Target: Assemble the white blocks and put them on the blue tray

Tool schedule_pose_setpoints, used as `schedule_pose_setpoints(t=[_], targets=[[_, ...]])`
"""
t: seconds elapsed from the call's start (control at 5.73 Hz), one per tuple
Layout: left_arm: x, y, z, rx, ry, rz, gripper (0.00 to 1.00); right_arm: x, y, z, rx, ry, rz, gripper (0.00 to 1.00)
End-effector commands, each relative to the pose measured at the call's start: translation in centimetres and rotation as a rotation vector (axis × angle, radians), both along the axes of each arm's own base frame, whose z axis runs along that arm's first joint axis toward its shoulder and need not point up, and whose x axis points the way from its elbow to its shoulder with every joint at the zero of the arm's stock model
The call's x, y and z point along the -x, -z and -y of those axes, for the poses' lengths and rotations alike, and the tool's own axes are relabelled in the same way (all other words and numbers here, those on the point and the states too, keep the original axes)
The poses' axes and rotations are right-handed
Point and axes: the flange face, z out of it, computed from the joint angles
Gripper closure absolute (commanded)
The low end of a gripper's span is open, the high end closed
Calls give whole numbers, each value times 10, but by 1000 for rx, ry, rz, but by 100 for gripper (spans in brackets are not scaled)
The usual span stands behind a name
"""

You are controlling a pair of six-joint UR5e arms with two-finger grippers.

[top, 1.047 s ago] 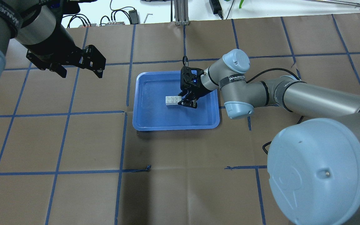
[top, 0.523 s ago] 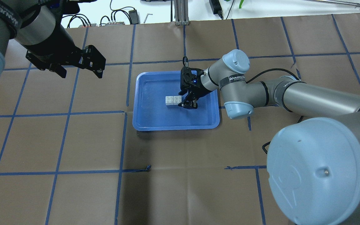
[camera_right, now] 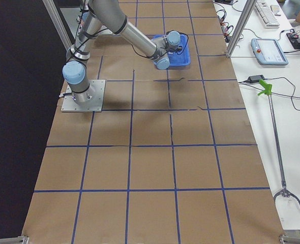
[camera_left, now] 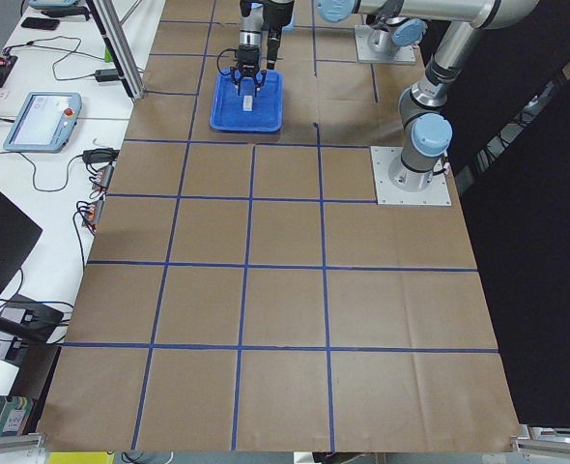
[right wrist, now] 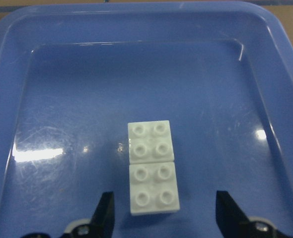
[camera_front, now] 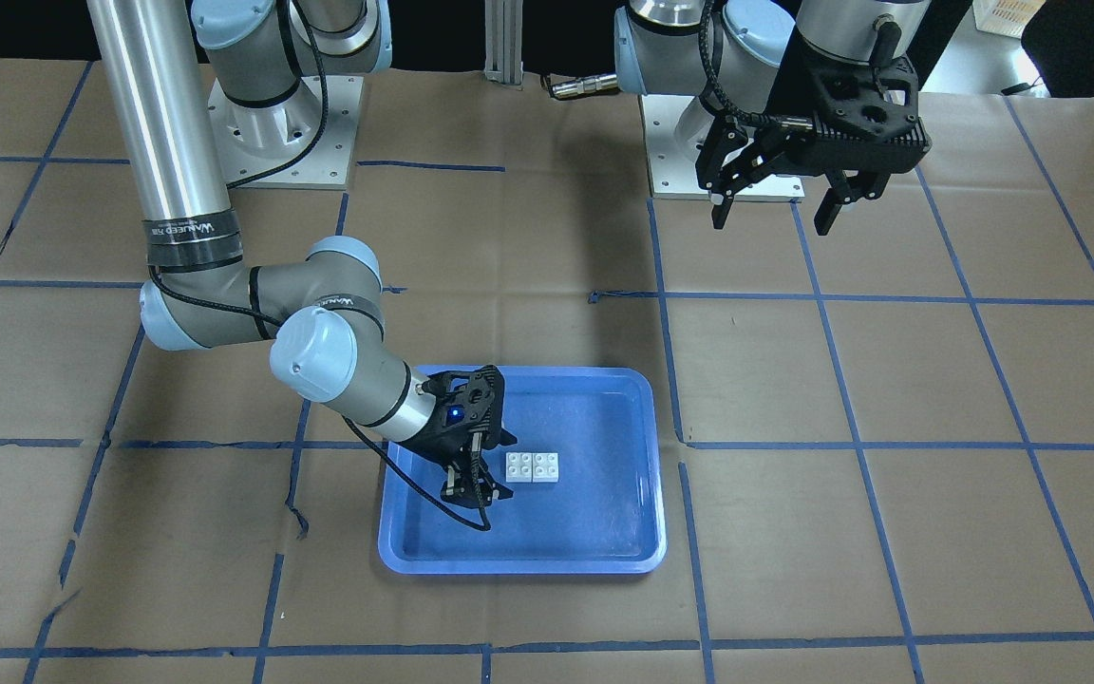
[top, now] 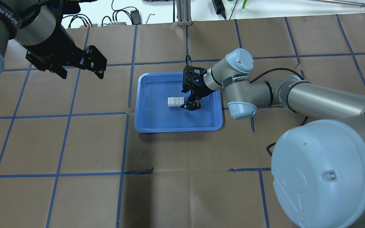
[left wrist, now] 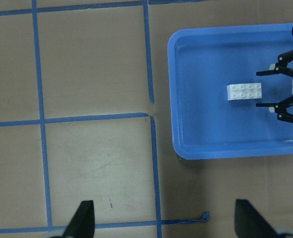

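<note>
Two white blocks lie side by side and touching, studs up, in the middle of the blue tray. They also show in the front view, the left wrist view and the right wrist view. My right gripper is open and empty, low inside the tray. Its fingertips flank the near end of the blocks without touching. My left gripper is open and empty, held high over the table left of the tray.
The tray sits on brown paper marked with blue tape lines. Cables and power bricks lie beyond the far table edge. The arm bases stand at the robot's side of the table.
My right gripper has drawn back a little from the end of the blocks and turned slightly. The blocks have stayed where they were. The left arm has barely moved.
</note>
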Motion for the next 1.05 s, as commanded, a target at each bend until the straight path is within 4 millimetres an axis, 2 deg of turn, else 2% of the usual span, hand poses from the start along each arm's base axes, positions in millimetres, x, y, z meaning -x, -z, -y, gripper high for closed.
schedule_pose_setpoints(t=[0.0,0.17,0.35,0.52,0.7,0.87], targets=[[0,-2,0,3,2,-1,1,15,-39,17,-79,180,-44,0],[0,-2,-1,3,4,0,1,23,-78,19,-150,248,-128,0],[1,-3,-1,4,4,-1,1,33,-107,22,-202,350,-209,0],[0,-4,-2,4,4,0,1,45,-126,25,-237,546,-279,0],[0,-4,-2,4,4,0,1,56,-146,7,-351,706,-340,0],[1,-3,-2,4,4,-1,1,77,-172,-8,-422,870,-393,0]])
